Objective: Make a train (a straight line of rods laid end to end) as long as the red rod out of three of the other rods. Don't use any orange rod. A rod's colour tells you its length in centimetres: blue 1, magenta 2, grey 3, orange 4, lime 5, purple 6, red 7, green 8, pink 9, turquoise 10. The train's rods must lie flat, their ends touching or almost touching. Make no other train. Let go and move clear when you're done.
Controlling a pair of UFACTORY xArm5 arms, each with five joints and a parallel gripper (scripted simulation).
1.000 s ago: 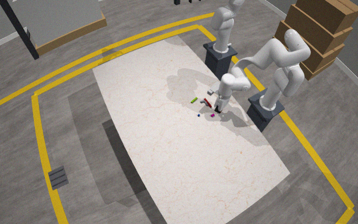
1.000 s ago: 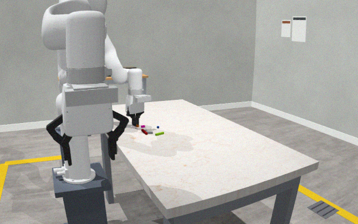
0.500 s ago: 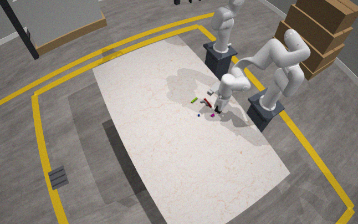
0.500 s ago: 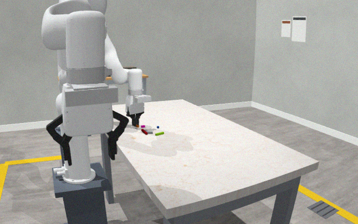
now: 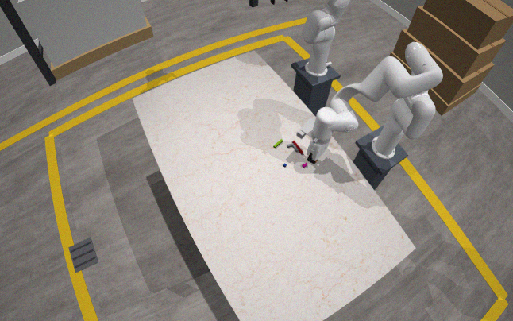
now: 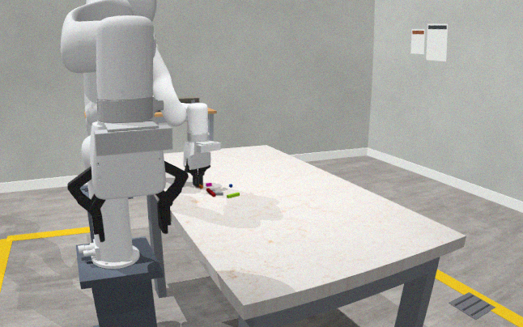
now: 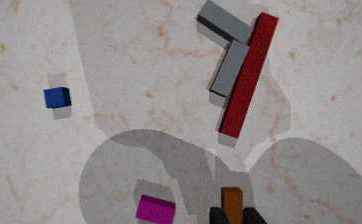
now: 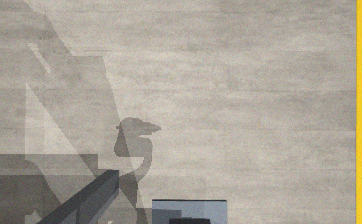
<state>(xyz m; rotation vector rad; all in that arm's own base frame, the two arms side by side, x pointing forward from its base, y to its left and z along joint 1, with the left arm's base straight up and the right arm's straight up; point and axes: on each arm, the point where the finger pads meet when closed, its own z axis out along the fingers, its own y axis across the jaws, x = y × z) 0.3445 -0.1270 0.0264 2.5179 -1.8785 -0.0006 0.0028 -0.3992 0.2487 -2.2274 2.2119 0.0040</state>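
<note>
My left gripper (image 5: 312, 160) (image 6: 198, 185) (image 7: 232, 216) is shut on the orange rod (image 7: 232, 199) (image 6: 201, 186), low over the table; whether the rod touches the table is unclear. The red rod (image 5: 297, 147) (image 6: 210, 192) (image 7: 249, 75) lies ahead of it. One grey rod (image 7: 230, 67) lies along the red rod's side; another grey rod (image 7: 222, 21) slants away near its upper end. The magenta rod (image 5: 304, 164) (image 6: 209, 184) (image 7: 155, 210) lies beside the gripper. The blue rod (image 5: 284, 165) (image 6: 230, 185) (image 7: 57, 97) and lime rod (image 5: 278, 143) (image 6: 233, 195) lie apart. My right gripper (image 6: 133, 235) is open and empty.
The pale table (image 5: 226, 191) (image 6: 316, 227) bears the rods near the edge on the arms' side. The right arm stands off that edge, its gripper high in the foreground of the exterior view. The right wrist view shows floor (image 8: 257, 110) and no rods.
</note>
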